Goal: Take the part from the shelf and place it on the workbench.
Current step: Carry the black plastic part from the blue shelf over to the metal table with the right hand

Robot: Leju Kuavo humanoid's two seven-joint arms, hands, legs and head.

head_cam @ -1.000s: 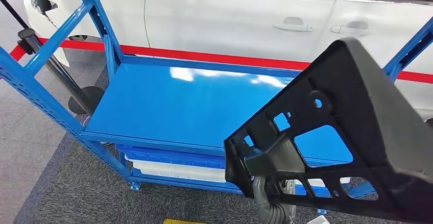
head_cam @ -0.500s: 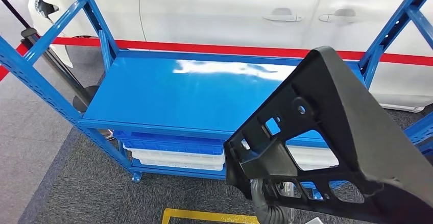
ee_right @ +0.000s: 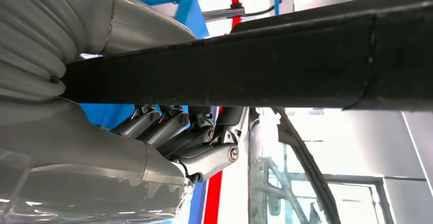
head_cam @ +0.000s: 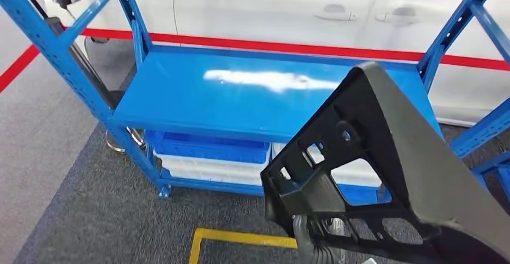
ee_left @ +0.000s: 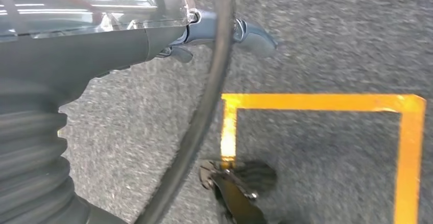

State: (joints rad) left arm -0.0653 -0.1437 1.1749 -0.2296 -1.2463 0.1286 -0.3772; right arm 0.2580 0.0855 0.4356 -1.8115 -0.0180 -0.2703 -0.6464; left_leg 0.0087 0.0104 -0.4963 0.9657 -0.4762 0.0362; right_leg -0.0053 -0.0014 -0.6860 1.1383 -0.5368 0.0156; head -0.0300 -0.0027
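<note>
A large black plastic part (head_cam: 421, 174) with several cut-out holes is up close in the head view, covering the lower right. My right hand (ee_right: 189, 142) grips it from beneath, its grey fingers (ee_right: 168, 127) curled against the part's edge (ee_right: 255, 66). Behind the part stands the blue shelf (head_cam: 240, 95), its top board bare. My left hand (ee_left: 153, 35) hangs beside my body over the carpet, holding nothing, with one finger (ee_left: 253, 34) stretched out.
Blue (head_cam: 210, 150) and white bins (head_cam: 210, 171) sit on the shelf's lower level. Yellow floor tape (head_cam: 240, 238) marks a box on the grey carpet, also seen as yellow tape (ee_left: 408, 147). A white car (head_cam: 270, 5) stands behind a red line (head_cam: 270, 44).
The whole picture has shifted: the camera has drawn back from the shelf, more carpet and yellow tape show. The part stays in my right hand.
</note>
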